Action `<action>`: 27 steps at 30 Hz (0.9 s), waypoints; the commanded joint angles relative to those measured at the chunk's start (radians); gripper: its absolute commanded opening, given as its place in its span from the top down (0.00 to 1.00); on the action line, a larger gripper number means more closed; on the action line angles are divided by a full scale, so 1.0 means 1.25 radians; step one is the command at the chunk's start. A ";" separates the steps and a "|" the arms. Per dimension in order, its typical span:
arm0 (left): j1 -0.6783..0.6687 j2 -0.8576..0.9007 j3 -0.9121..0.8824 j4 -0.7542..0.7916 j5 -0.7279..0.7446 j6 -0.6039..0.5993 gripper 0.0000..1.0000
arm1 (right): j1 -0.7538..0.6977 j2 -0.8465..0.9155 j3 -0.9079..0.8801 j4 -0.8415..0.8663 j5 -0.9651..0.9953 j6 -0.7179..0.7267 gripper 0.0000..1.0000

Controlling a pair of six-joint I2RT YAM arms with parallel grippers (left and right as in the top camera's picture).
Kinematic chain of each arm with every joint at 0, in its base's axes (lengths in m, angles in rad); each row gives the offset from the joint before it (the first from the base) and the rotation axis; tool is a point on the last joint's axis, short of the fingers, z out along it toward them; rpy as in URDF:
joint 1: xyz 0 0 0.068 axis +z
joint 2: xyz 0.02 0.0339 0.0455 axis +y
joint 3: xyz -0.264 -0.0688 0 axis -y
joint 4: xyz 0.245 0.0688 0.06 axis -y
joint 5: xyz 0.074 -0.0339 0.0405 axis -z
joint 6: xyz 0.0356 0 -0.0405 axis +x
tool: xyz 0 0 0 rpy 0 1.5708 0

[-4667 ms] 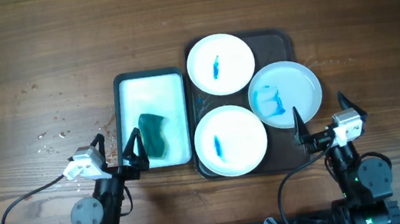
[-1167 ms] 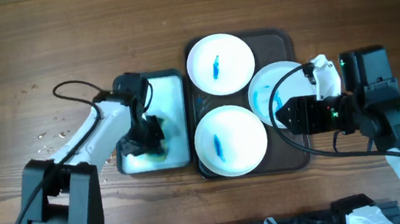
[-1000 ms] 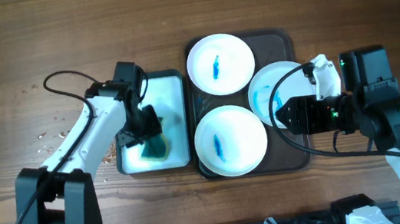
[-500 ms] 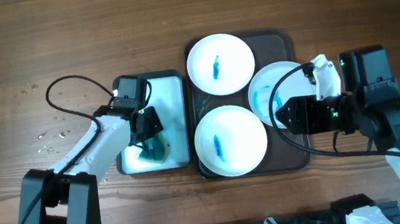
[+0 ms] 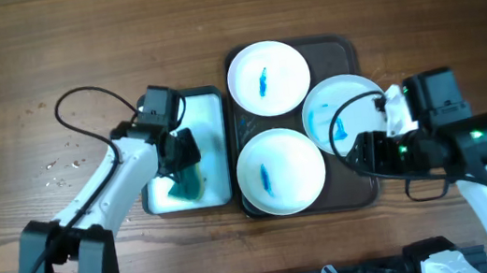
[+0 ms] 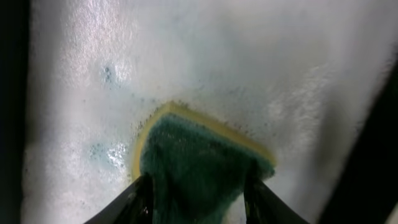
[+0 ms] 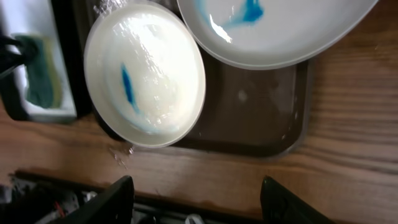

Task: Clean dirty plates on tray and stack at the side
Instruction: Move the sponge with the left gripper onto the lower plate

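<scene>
Three white plates smeared with blue sit on a dark brown tray [image 5: 365, 192]: one at the back [image 5: 268, 78], one at the front [image 5: 280, 171], and one overhanging the right rim [image 5: 346, 115]. In the white basin [image 5: 207, 122] left of the tray, my left gripper [image 5: 181, 152] is closing on a green and yellow sponge [image 5: 182, 179]. The left wrist view shows the sponge [image 6: 199, 155] between both fingers [image 6: 138, 200] against the foamy basin floor. My right gripper [image 5: 366, 154] hangs open over the tray's right front, holding nothing. The right wrist view shows the front plate [image 7: 144, 71] and the right plate [image 7: 280, 31].
Wet specks lie on the wooden table [image 5: 59, 170] left of the basin. A black cable [image 5: 78, 97] loops off the left arm. The tray's bare front right corner [image 7: 255, 118] shows in the right wrist view.
The right arm has drawn back toward the front, off the right plate. The left gripper has come down to the sponge in the basin.
</scene>
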 commanded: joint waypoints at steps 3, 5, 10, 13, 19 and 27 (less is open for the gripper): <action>-0.016 0.057 -0.092 0.062 0.011 0.001 0.96 | 0.003 0.011 -0.171 0.158 -0.076 0.005 0.35; -0.011 0.047 -0.083 0.043 0.011 0.001 0.96 | 0.003 0.013 -0.195 0.200 -0.103 0.030 0.35; -0.001 -0.009 0.030 -0.083 0.011 0.001 0.96 | 0.005 0.039 -0.199 0.263 -0.085 0.027 0.41; -0.001 -0.048 0.125 -0.177 0.012 0.002 0.96 | 0.055 0.094 -0.204 0.325 -0.060 0.031 0.49; -0.002 -0.130 0.255 -0.279 0.134 0.004 0.96 | 0.142 0.292 -0.204 0.420 0.055 0.083 0.49; -0.086 -0.117 0.253 -0.251 0.177 -0.005 0.96 | 0.144 0.446 -0.204 0.542 0.053 0.141 0.96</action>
